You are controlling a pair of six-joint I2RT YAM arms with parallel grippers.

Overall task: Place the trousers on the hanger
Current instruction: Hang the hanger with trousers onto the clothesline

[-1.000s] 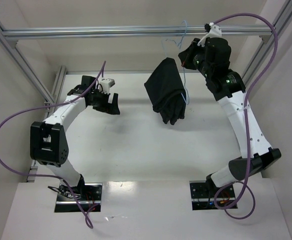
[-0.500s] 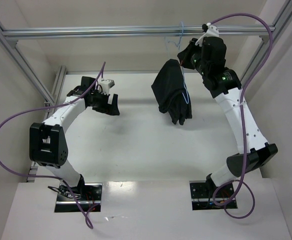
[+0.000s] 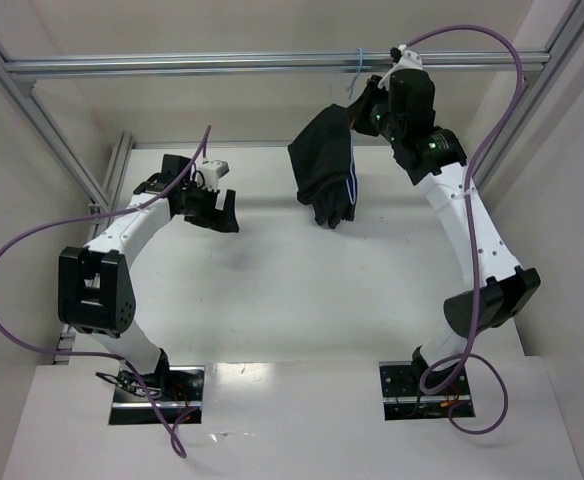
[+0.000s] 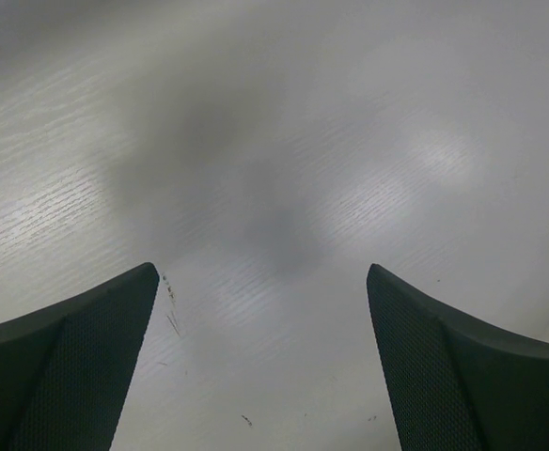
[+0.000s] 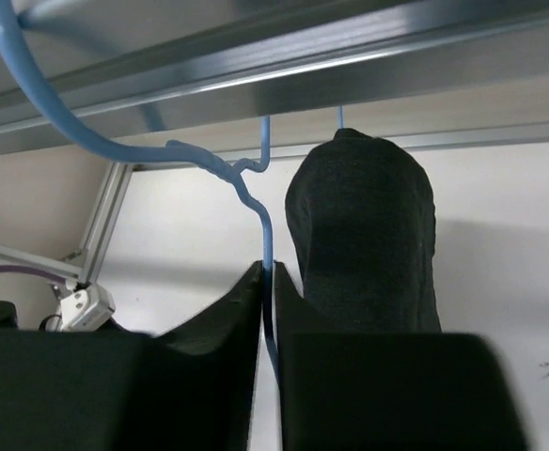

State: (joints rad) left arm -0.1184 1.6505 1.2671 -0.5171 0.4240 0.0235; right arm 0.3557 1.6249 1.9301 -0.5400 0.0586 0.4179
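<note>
You are pinching the hanger [image 5: 266,221] wire tightly in the right gripper [image 5: 267,270], with the trousers [image 5: 364,225] draped over it toward 1 o'clock. Be guiding the hook squarely onto the frame bar [image 5: 303,66] at 12 o'clock. The left gripper [image 4: 260,272] is idling, fingers wide apart.
</note>
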